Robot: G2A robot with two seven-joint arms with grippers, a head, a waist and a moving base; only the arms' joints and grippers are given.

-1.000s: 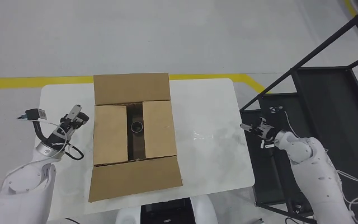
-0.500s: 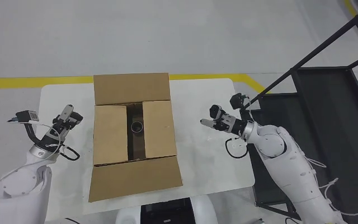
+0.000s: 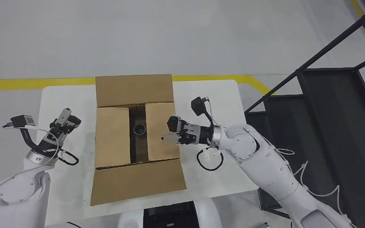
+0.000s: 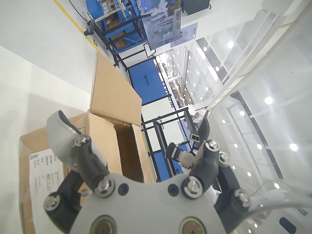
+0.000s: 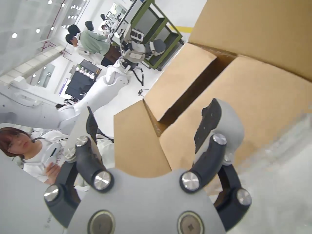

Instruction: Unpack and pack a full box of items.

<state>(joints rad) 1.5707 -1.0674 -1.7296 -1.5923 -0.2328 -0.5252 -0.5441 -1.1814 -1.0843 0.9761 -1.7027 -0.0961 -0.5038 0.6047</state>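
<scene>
1. The cardboard box [image 3: 137,139] sits on the white table [image 3: 217,114], a little toward the 9 o'clock side of the tabletop.
2. Its far flap [image 3: 134,89] lies folded back toward 12 o'clock, and its near flap [image 3: 137,181] lies spread toward 6 o'clock.
3. The two side flaps [image 3: 112,137] are folded inward and nearly level. A dark slot runs between them from 12 to 6 o'clock.
4. In that slot shows a dark round item [image 3: 139,129] with a pale ring-shaped rim. What it is cannot be told.
5. The right gripper [image 3: 169,129] is over the 3 o'clock edge of the box, above the outer part of the side flap there. Its jaws are spread wide and hold nothing. Whether it touches the cardboard cannot be told.
6. From the right wrist, the right gripper [image 5: 146,127] points across the box [image 5: 243,93] toward the slot, with one worn dark finger pad [image 5: 207,122] over the flap.
7. The left gripper [image 3: 69,117] is at 9 o'clock of the box, near the table's edge and clear of the cardboard. Its jaws are wide and it holds nothing.
8. From the left wrist, the left gripper [image 4: 132,125] faces the box [image 4: 102,132] side-on.
9. A yellow line [image 3: 45,83] crosses the floor at 12 o'clock of the table, and a dark metal rack [image 3: 331,102] stands at 3 o'clock.
</scene>
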